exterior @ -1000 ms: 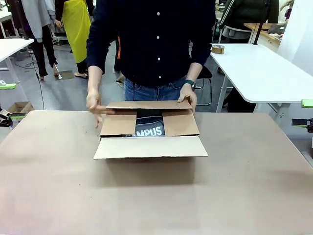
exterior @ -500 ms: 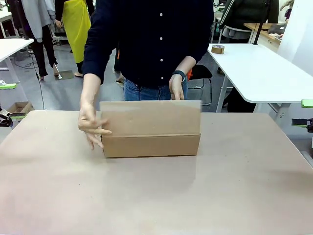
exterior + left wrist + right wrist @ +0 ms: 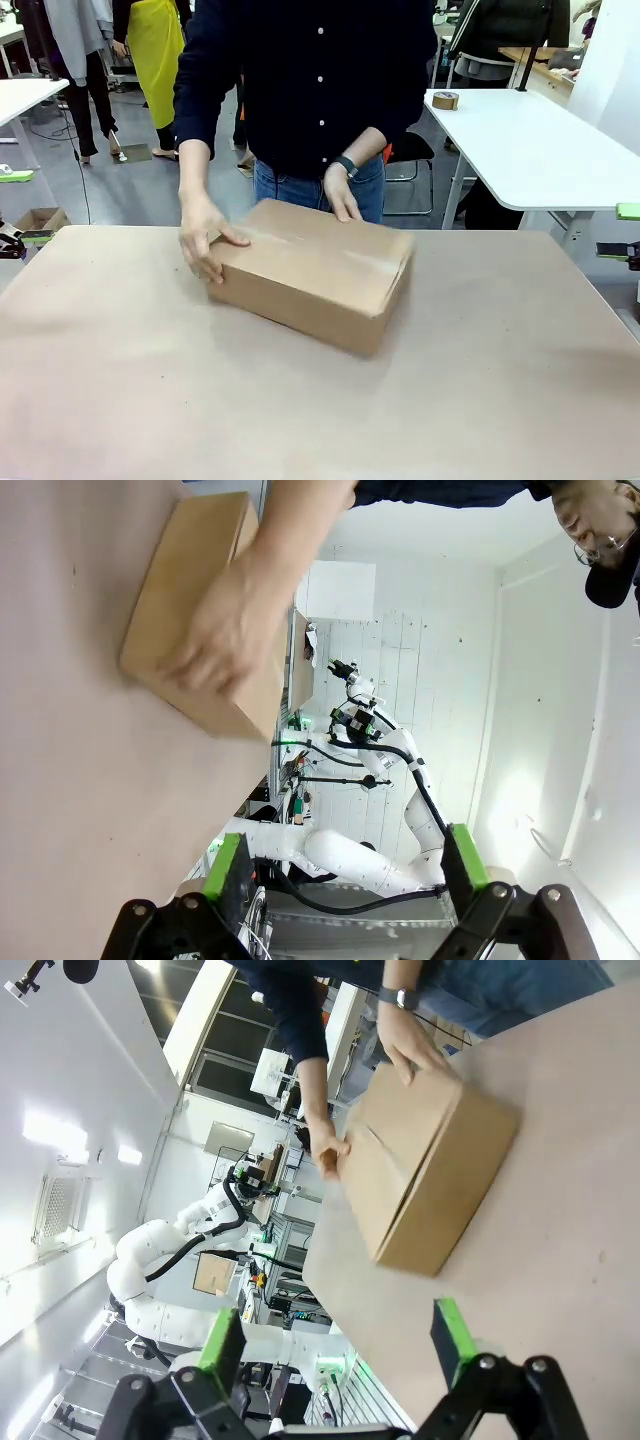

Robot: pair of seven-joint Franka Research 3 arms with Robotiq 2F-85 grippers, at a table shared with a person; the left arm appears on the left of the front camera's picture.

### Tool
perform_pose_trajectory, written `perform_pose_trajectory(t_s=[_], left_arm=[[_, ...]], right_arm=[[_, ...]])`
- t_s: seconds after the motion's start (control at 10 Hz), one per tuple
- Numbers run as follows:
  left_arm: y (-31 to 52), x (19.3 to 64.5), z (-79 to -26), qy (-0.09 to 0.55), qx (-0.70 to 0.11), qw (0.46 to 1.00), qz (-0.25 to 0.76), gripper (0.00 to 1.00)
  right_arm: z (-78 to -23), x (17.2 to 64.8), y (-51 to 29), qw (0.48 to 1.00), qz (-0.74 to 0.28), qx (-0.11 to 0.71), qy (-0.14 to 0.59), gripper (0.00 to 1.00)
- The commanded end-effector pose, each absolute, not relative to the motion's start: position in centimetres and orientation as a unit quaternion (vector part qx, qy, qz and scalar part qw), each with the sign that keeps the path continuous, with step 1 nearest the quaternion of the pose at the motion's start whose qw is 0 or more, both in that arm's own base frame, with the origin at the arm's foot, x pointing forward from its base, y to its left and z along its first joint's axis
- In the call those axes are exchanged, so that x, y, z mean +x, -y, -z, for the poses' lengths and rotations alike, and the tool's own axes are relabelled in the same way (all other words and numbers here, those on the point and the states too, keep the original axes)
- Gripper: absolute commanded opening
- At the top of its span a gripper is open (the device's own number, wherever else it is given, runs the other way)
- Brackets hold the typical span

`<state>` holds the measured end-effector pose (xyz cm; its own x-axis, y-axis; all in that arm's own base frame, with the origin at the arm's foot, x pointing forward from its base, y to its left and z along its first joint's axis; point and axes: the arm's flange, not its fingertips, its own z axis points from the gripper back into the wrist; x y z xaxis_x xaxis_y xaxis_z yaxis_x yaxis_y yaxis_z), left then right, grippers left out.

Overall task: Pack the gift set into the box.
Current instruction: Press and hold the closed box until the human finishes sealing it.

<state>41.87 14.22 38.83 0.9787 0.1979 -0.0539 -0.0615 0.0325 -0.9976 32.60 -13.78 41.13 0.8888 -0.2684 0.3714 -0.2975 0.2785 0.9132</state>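
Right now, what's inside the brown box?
The box is closed, flaps down, so anything inside is covered. One hand holds its corner; another hand rests on top.

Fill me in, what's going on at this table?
A person at the far side has both hands on the brown cardboard box: one hand grips its end, the other hand presses on its top. The box sits skewed on the table with its flaps down, so its contents are hidden. The left tool and right tool are both open, holding nothing, away from the box.
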Motion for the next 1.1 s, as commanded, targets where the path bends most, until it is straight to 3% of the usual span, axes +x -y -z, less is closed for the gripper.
perform_pose_trajectory(t_s=[0.0, 1.0], left_arm=[[-14.21, 41.51, -38.65, 0.056, -0.687, 0.72, -0.084, 1.0], [-14.21, 41.51, -38.65, 0.056, -0.687, 0.72, -0.084, 1.0]], right_arm=[[-41.65, 32.78, 13.92, 0.764, -0.01, 0.603, 0.232, 1.0], [-41.65, 32.78, 13.92, 0.764, -0.01, 0.603, 0.232, 1.0]])
